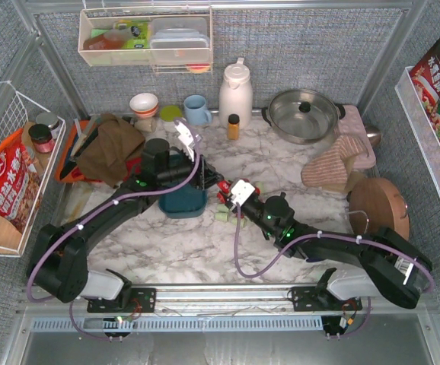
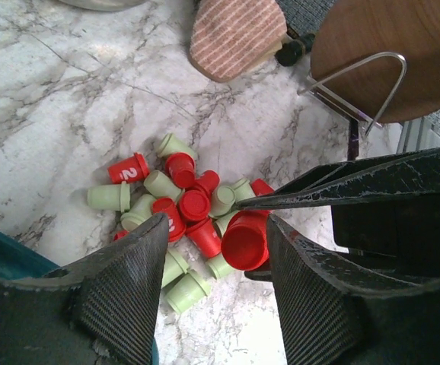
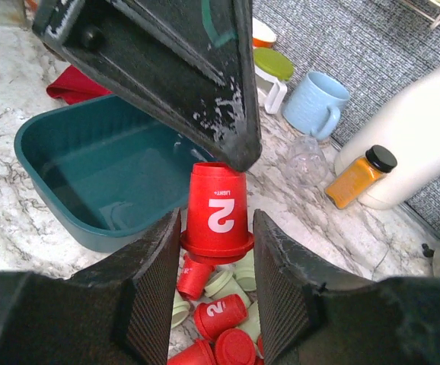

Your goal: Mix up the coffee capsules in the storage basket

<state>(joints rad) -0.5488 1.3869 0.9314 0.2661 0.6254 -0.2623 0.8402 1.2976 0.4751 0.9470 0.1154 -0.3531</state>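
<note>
My ribbed right end effector (image 3: 216, 222) pinches a glossy, tapered red capsule (image 3: 218, 201), while my left end effector (image 2: 218, 228) stands open astride it.

Bright, even light from above; soft shadows. Mild sheen on marble table (image 1: 197, 245). My right fingers (image 3: 148, 296) blur close up; capsule (image 3: 218, 213) between sharp.

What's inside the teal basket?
The visible basket floor is bare; the capsules lie outside it. In the right wrist view, the left gripper covers its far corner.
</note>
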